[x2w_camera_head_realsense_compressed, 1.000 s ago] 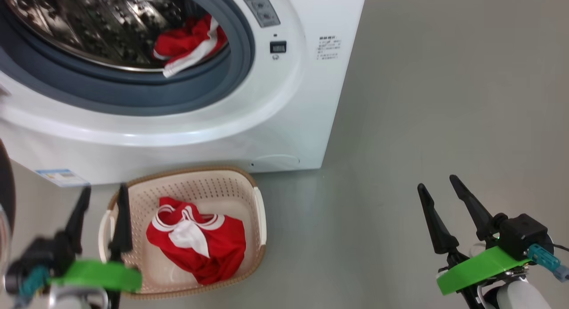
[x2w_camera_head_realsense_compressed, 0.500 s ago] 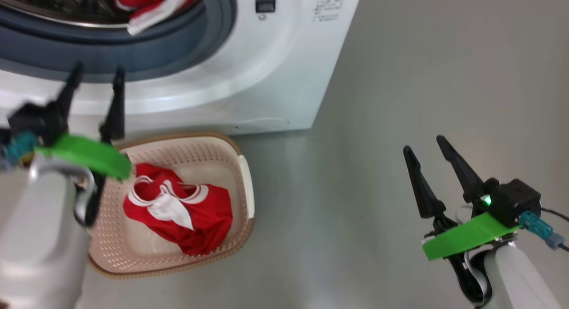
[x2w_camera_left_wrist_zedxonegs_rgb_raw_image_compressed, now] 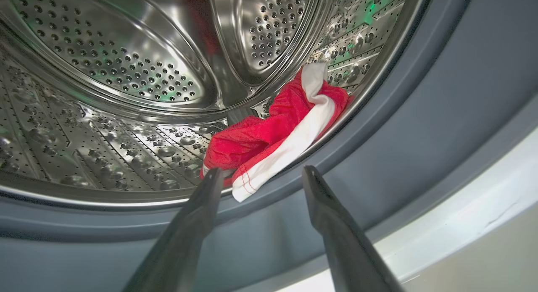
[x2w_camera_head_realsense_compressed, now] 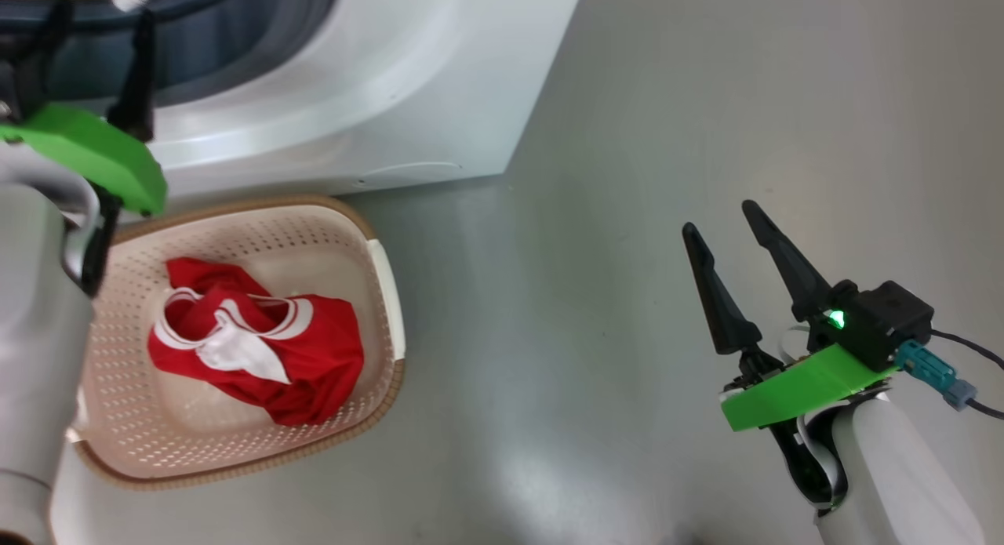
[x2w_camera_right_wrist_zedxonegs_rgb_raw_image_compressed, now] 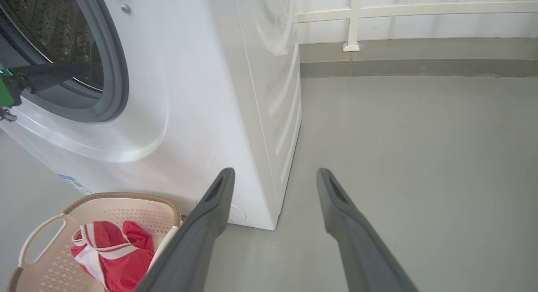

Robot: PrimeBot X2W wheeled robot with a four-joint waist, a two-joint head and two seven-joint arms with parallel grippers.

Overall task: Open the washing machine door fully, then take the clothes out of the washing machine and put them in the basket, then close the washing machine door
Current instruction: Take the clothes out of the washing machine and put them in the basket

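The white washing machine (x2w_camera_head_realsense_compressed: 376, 82) fills the top left of the head view, its grey-ringed drum mouth (x2w_camera_left_wrist_zedxonegs_rgb_raw_image_compressed: 420, 128) uncovered; the washing machine door is out of view. One piece of the red and white clothes (x2w_camera_left_wrist_zedxonegs_rgb_raw_image_compressed: 273, 132) lies at the drum's front lip. My left gripper (x2w_camera_left_wrist_zedxonegs_rgb_raw_image_compressed: 262, 171) is open just before that lip, a white hem hanging between its fingertips without touching them. It also shows in the head view, left gripper (x2w_camera_head_realsense_compressed: 106, 12). More red clothes (x2w_camera_head_realsense_compressed: 267, 349) lie in the cream basket (x2w_camera_head_realsense_compressed: 384, 294) on the floor. My right gripper (x2w_camera_head_realsense_compressed: 719, 219) hovers open and empty over bare floor.
Grey floor (x2w_camera_head_realsense_compressed: 588, 176) stretches right of the machine and basket. In the right wrist view, the machine's side panel (x2w_camera_right_wrist_zedxonegs_rgb_raw_image_compressed: 273, 94) runs back to a white railing (x2w_camera_right_wrist_zedxonegs_rgb_raw_image_compressed: 353, 19) at the wall. The basket (x2w_camera_right_wrist_zedxonegs_rgb_raw_image_compressed: 126, 196) sits against the machine's front base.
My left gripper has moved from beside the basket to the drum mouth. The head camera has swung, shifting the whole picture up and left. The right gripper stays open.
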